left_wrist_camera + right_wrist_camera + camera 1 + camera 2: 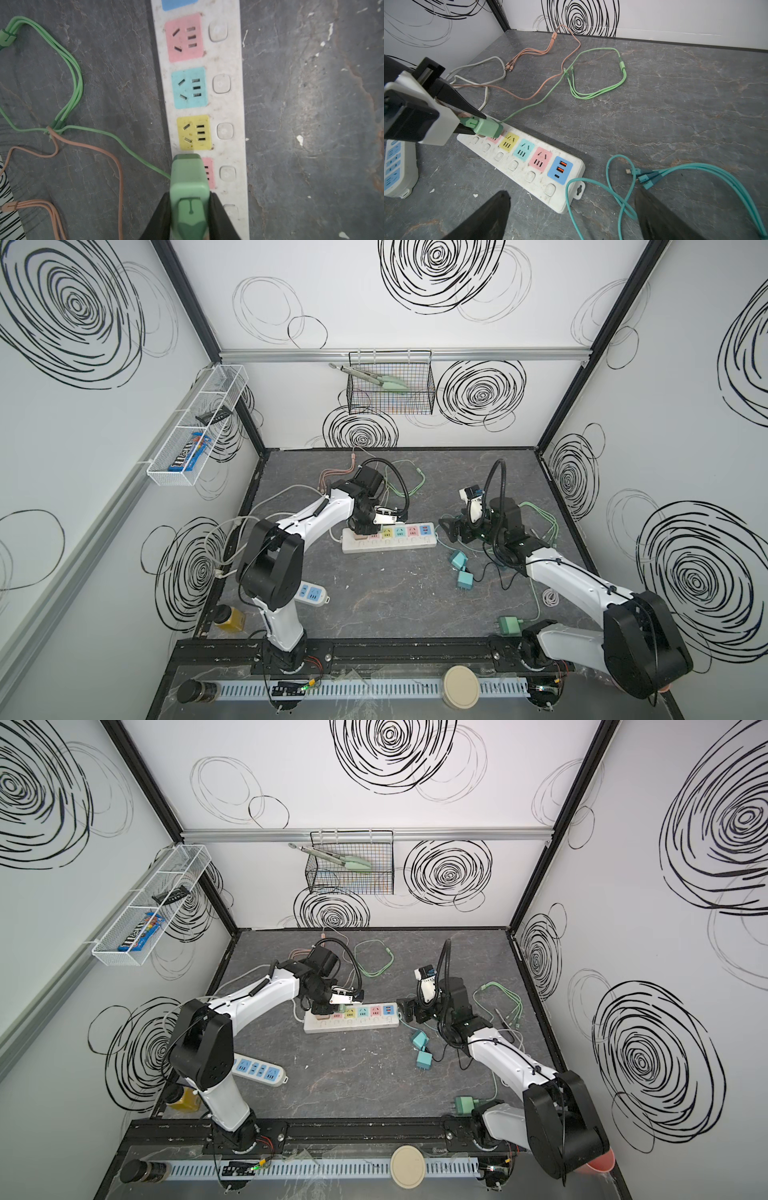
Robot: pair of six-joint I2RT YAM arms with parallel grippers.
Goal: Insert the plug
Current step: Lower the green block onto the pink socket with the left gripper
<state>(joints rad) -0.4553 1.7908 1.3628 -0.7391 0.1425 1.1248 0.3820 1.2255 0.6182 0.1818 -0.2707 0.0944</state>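
- Left tool: closed partway on the plug, one finger on each flank. Grip sits at the rear of the body, where the green cable exits.
- Plug: held over the strip and nose-down on the pink socket beside the yellow socket. In the right wrist view the body is close to upright, its front face against the socket.
- Key relation: the plug's long axis stands roughly square to the strip's face, not along its length. The socket lies directly ahead of and under the plug's nose. My judgement is that the next move needs the body pushed down.
- Offset: the plug covers most of the pink socket, with only the slots on the button side uncovered.
- Hidden: the prongs. I cannot tell whether they are in the slots or resting on the face. In both top views the left wrist blocks the plug.
- Cut off: the strip's near end runs out of the left wrist view.
- Right tool: wide open and empty. It hovers past the strip's USB end over a teal cable, well apart from the plug. The left arm is the working arm.
- Far: loops of green and pink cable lie slack near the back wall, so no drag is expected.
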